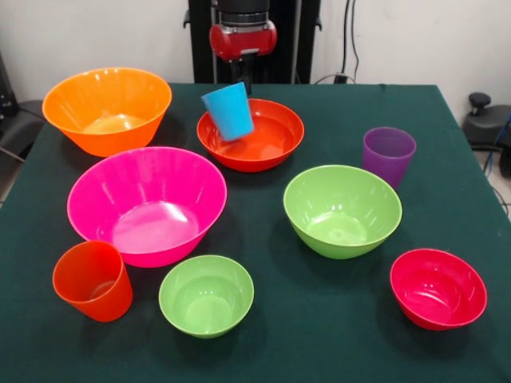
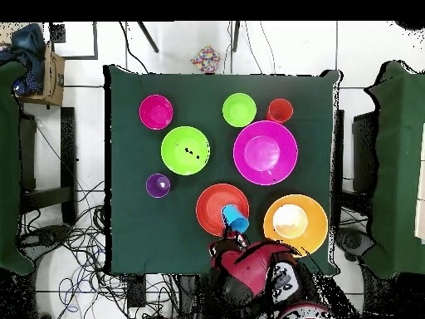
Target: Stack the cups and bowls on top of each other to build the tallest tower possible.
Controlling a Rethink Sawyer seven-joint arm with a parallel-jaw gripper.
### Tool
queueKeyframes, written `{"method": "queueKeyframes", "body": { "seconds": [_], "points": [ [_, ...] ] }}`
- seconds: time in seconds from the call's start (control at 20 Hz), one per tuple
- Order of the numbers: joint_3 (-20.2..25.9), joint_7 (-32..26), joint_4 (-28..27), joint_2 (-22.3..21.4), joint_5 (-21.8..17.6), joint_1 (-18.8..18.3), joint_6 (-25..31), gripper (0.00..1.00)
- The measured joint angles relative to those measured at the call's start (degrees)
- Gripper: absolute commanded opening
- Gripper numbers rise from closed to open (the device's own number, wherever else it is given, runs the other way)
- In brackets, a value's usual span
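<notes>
- Currently blue cup (image 1: pixel 228 111) is tilting above the shallow red-orange bowl (image 1: pixel 267 145), looking light, rigid, slick; rim is likely the best hold.
- Gripper (image 1: pixel 239 80) is hanging over it; fingers closed, cup held.
- Remaining bowls are sitting apart, unstacked.

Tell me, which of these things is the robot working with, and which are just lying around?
Job: blue cup, purple cup, orange cup, orange bowl, pink bowl, red-orange bowl, big green bowl, small green bowl, crimson bowl.
Lying about: floor cables, box.
</notes>
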Motion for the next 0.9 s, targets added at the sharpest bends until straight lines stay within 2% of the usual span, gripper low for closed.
{"method": "queueKeyframes", "body": {
  "seconds": [0.15,0.2,0.9],
  "points": [
    [0.3,0.0,0.0,-0.5,0.0,-0.2,0.2,0.0],
    [0.4,0.0,0.0,-1.0,0.0,0.2,0.2,1.0],
    [0.7,0.0,0.0,-1.4,0.0,1.3,0.2,1.0]
  ]
}}
